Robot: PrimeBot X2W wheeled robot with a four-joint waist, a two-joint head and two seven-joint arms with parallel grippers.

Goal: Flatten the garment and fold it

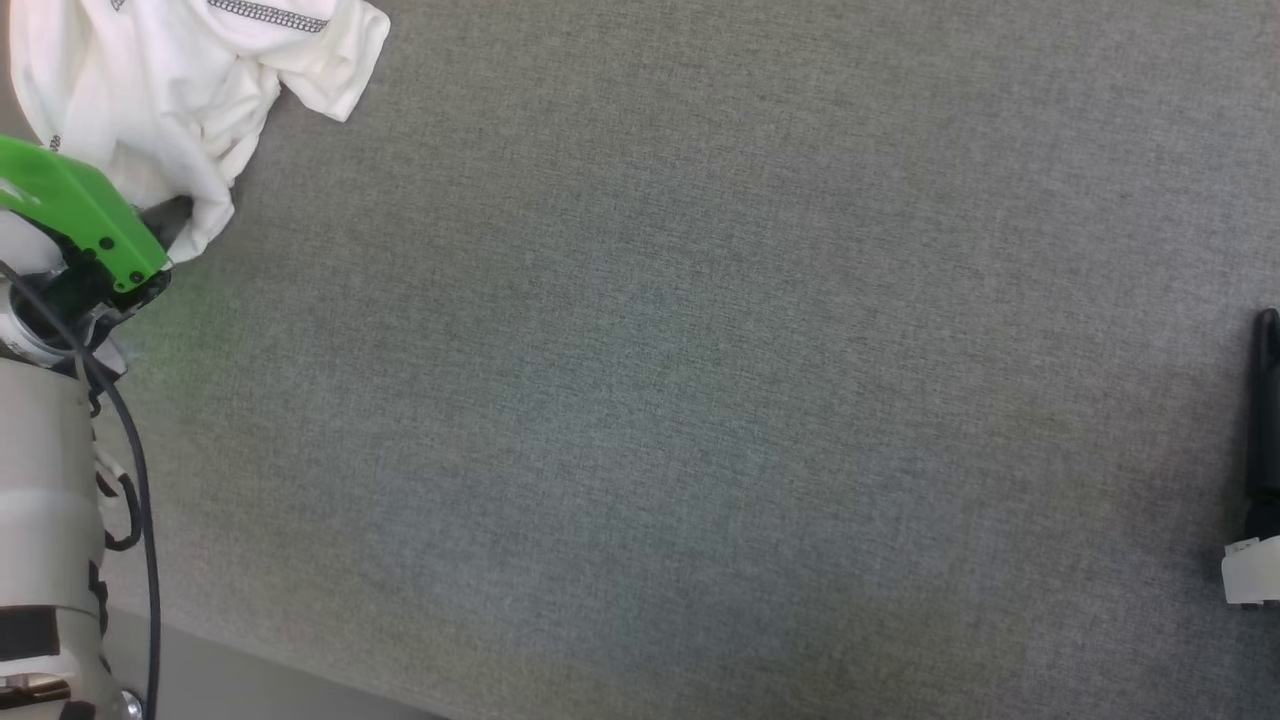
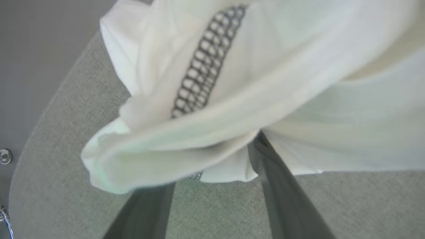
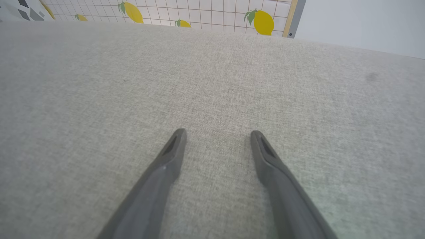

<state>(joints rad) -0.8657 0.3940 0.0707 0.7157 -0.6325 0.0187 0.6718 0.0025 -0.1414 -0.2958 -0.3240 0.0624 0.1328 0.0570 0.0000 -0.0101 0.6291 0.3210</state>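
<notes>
- Shirt (image 1: 150, 90): bunched in a heap at the far left of the grey table (image 1: 700, 400), stitched hem showing on top.
- Left gripper (image 2: 212, 172): fingers (image 2: 282, 199) spread apart, the left one's tip hidden under a fold of the shirt, the right one in view up to its tip.
- Right gripper (image 3: 218, 134): open, empty, over bare table at the right side, well apart from the shirt.
</notes>
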